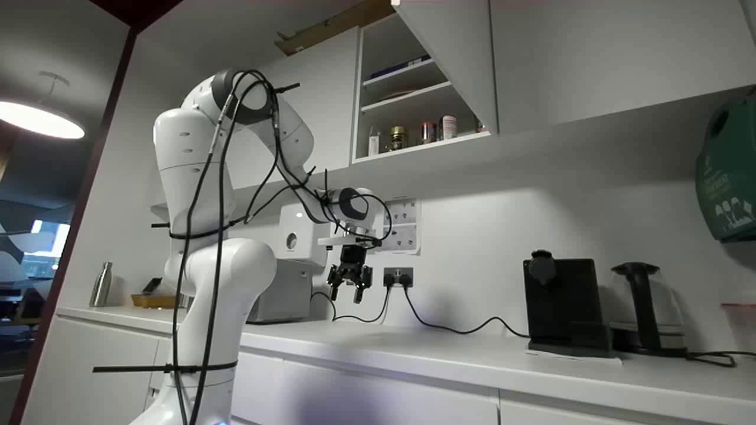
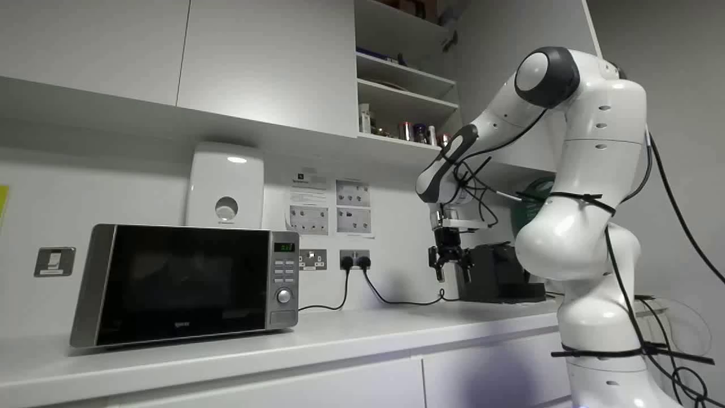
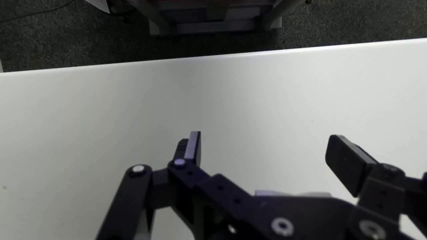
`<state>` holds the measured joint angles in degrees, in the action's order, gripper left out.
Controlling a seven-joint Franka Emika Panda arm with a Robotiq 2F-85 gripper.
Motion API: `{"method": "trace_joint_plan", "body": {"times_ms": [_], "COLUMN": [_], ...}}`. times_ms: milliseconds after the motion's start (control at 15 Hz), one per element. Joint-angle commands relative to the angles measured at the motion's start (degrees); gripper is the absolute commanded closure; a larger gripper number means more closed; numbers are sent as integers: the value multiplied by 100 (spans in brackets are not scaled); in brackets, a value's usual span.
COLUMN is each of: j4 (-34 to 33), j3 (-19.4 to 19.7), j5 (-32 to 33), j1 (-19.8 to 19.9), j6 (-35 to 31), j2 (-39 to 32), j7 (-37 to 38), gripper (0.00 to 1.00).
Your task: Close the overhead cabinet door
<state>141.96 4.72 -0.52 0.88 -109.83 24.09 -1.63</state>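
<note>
High above the spread, unloaded tool [image 1: 346,293], the cabinet door [image 1: 458,41] stands open, well apart from it; none of the closing looks done, the whole swing lies ahead.

"What's below the gripper [image 1: 346,290]?"
"The countertop [image 1: 401,342]."
"Higher than it?"
"Jars [image 1: 398,139] on a cabinet shelf [image 1: 422,147], and the cabinet door [image 1: 460,47]."
"Left of it, in both exterior views?"
"The microwave [image 2: 187,283]."

From opposite sides of the arm [image 1: 253,264], well back, we are looking upward in both exterior views, sharing the shelves [image 1: 425,90]. In the wrist view we are facing down, close past the gripper [image 3: 263,150], onto the counter [image 3: 100,110].
</note>
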Motion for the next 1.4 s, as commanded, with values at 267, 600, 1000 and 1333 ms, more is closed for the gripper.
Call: {"method": "trace_joint_plan", "body": {"times_ms": [267, 600, 1000, 1333], "j4": [57, 121, 106, -1], "j3": [-76, -454, -807, -890], "j5": [99, 1187, 2503, 2847], "j1": [35, 161, 379, 702], "j6": [-59, -345, -99, 141], "j2": [245, 912, 2190, 3368], "j7": [-250, 104, 515, 1073], "gripper": [0, 0, 0, 0]}}
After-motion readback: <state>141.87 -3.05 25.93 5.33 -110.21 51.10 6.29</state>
